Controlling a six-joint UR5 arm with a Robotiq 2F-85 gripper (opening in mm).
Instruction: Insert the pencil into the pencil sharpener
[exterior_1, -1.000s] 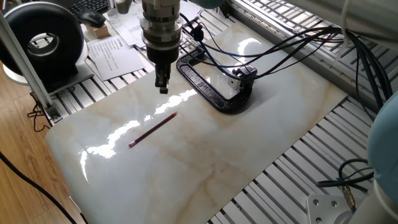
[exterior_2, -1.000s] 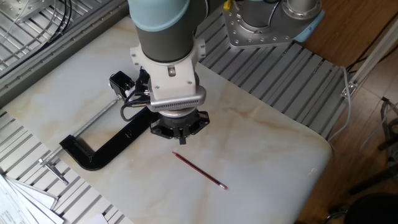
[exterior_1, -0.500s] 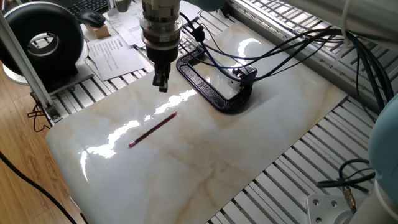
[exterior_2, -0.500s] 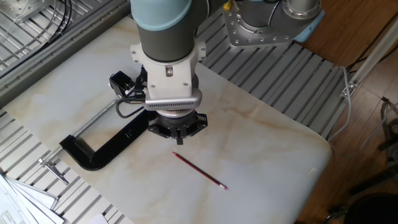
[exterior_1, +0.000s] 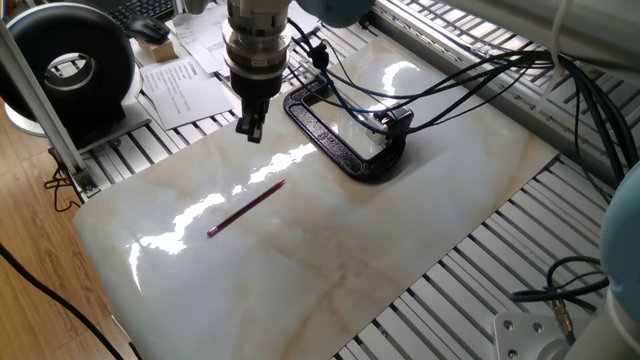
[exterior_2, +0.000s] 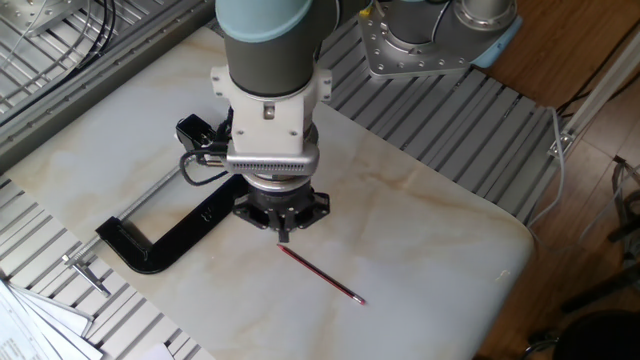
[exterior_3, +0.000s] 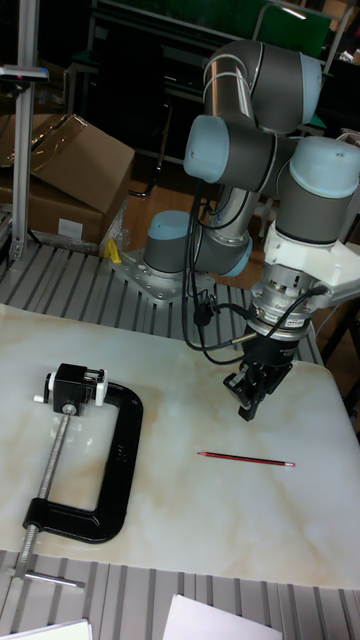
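Nothing is done yet: the pencil lies untouched at frame centre-left, the gripper hovers above it, narrow and empty, sharpener right of centre.

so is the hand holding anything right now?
Nothing. The hand hangs above the table with nothing between its fingers; the pencil lies flat on the marble, apart from it.

Claw jaw gap (wrist-blocked) indiscernible; sharpener opening too.
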